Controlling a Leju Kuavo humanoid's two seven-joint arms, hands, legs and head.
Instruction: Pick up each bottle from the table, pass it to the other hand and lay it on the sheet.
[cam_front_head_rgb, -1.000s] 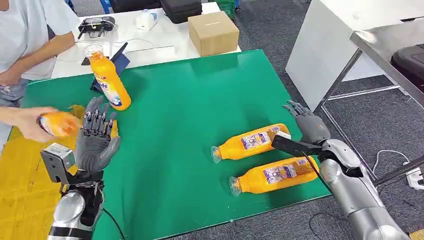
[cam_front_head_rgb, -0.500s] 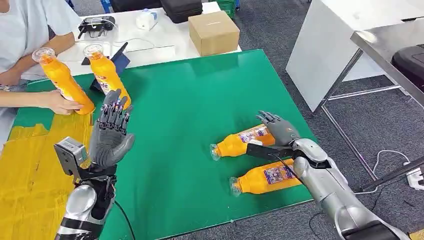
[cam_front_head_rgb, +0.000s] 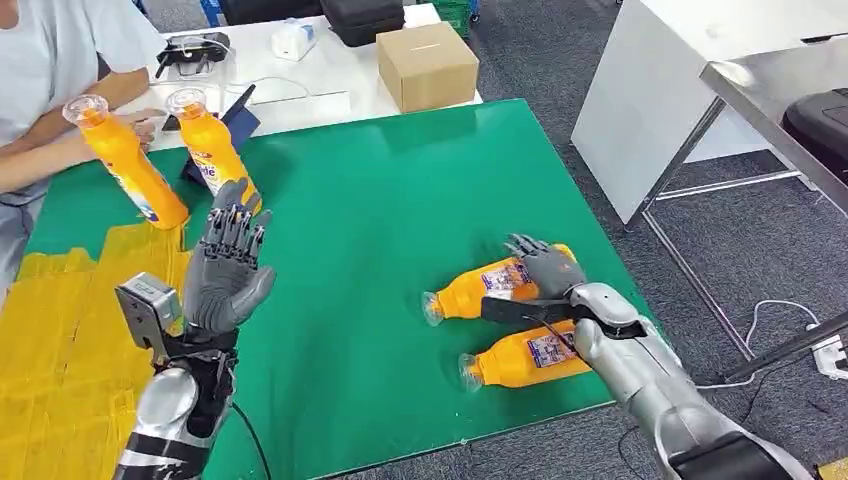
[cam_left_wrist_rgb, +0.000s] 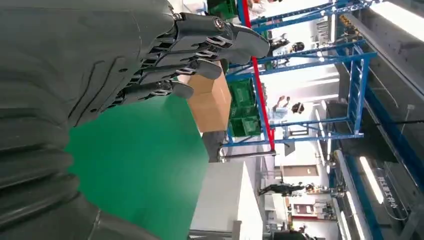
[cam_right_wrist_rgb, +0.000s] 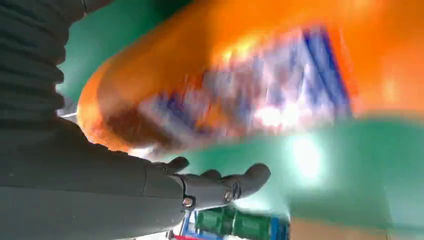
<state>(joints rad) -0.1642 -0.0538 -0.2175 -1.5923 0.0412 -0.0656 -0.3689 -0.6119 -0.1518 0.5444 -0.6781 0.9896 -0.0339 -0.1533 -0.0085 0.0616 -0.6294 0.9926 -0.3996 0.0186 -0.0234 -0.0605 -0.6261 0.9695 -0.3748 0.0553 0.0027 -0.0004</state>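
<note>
Two orange bottles lie on the green table (cam_front_head_rgb: 380, 200) at the right: a farther bottle (cam_front_head_rgb: 470, 290) and a nearer bottle (cam_front_head_rgb: 520, 360). My right hand (cam_front_head_rgb: 545, 265) hovers low over the farther bottle's base end with its fingers spread and nothing in it. The right wrist view shows that bottle (cam_right_wrist_rgb: 240, 85) blurred and close beyond the right hand (cam_right_wrist_rgb: 200, 185). My left hand (cam_front_head_rgb: 228, 265) is raised upright over the table's left side, fingers apart and empty, as the left hand (cam_left_wrist_rgb: 150, 60) also appears from the wrist. Two more bottles (cam_front_head_rgb: 125, 160) (cam_front_head_rgb: 212, 150) stand at the back left. The yellow sheet (cam_front_head_rgb: 60, 330) covers the left end.
A person sits at the back left, with a hand (cam_front_head_rgb: 150, 118) near the standing bottles. A dark tablet (cam_front_head_rgb: 238, 112) leans behind them. A cardboard box (cam_front_head_rgb: 428, 65) stands on the white table beyond. A white cabinet (cam_front_head_rgb: 660, 80) and a metal frame stand to the right.
My right hand has swung in from the table's right edge to above the farther lying bottle. The person stood a bottle upright, let go and drew the hand back. My left hand rose slightly.
</note>
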